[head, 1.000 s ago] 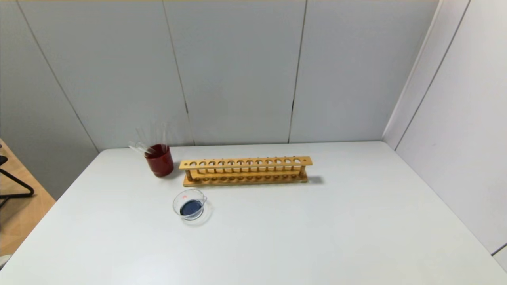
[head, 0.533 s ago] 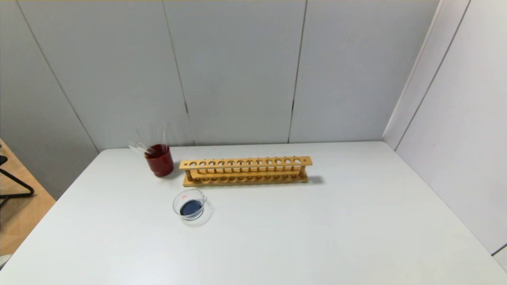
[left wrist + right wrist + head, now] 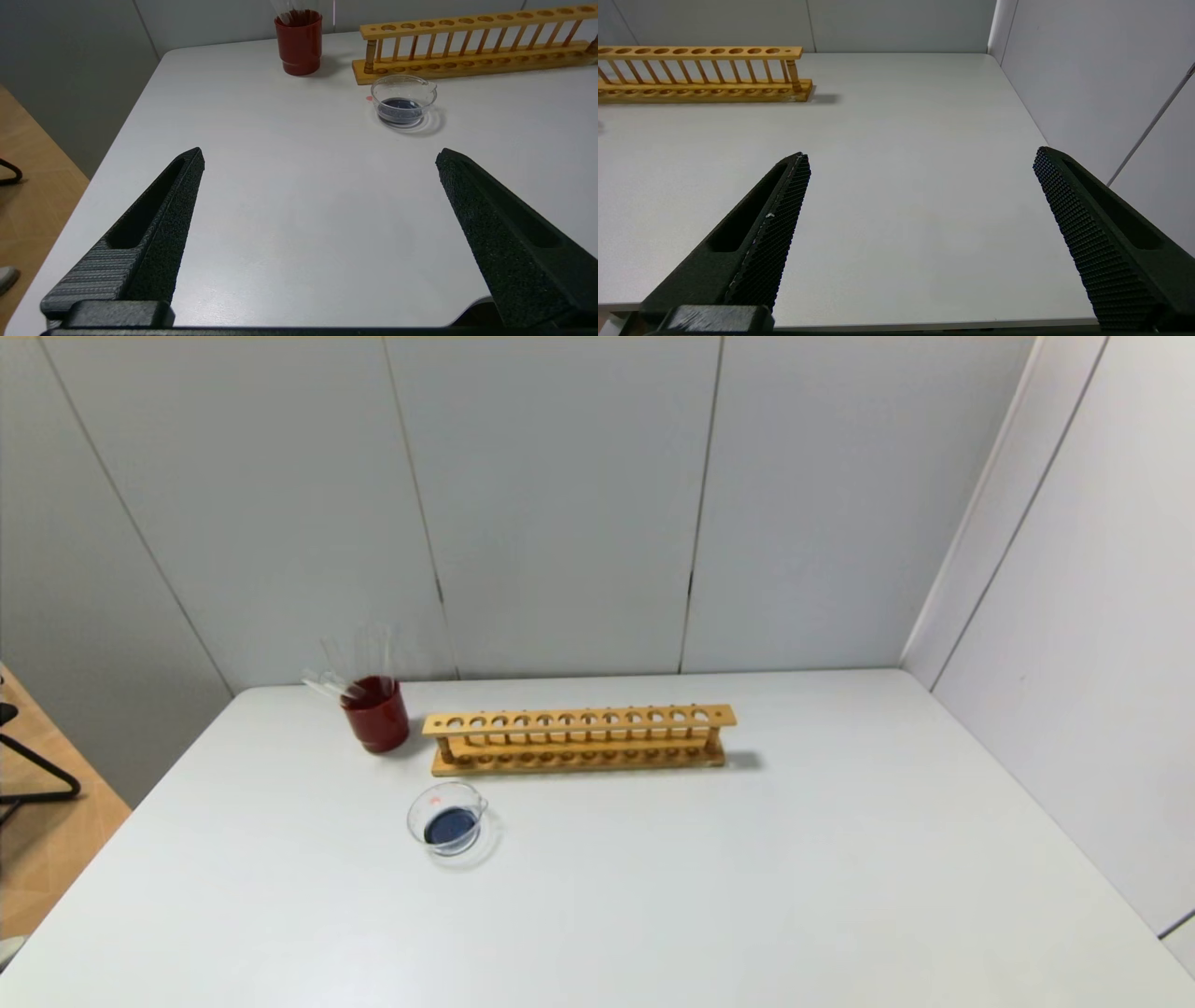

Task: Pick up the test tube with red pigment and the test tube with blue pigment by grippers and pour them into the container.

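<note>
The container (image 3: 448,819), a small clear glass dish with a pouring lip, stands on the white table left of centre and holds a dark blue liquid; it also shows in the left wrist view (image 3: 404,99). No tube with orange-red or teal liquid is in view. My left gripper (image 3: 321,154) is open and empty, high over the table's near left part, well short of the dish. My right gripper (image 3: 920,154) is open and empty over the near right part of the table. Neither gripper shows in the head view.
A dark red cup (image 3: 376,714) with plain clear tubes (image 3: 350,663) leaning in it stands at the back left. A long wooden tube rack (image 3: 579,737) with empty holes lies behind the dish. Walls close the back and right sides.
</note>
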Robot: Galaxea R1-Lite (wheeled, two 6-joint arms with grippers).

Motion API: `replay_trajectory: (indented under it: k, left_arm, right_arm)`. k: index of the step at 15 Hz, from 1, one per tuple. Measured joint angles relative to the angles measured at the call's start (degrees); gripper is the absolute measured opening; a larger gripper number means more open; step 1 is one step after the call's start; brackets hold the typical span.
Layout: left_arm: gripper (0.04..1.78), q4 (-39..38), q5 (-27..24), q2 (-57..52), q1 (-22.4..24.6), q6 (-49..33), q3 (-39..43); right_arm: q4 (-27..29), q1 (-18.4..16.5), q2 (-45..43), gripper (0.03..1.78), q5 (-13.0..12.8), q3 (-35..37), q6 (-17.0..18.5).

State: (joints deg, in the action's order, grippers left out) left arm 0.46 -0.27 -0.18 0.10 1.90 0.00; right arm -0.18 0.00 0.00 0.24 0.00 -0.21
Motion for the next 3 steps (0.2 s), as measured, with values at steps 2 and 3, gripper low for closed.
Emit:
replay_trajectory:
  k: [2, 3]
  left_arm:
    - [1.75, 0.05, 0.16, -0.02, -0.02, -1.28, 0.0]
    - [1.75, 0.05, 0.17, -0.02, -0.02, -1.3, 0.0]
  right_arm:
    - [0.02, 0.0, 0.0, 1.75, -0.02, 0.0, 0.0]
    - [0.02, 0.0, 0.0, 1.75, 0.0, 0.0, 0.02]
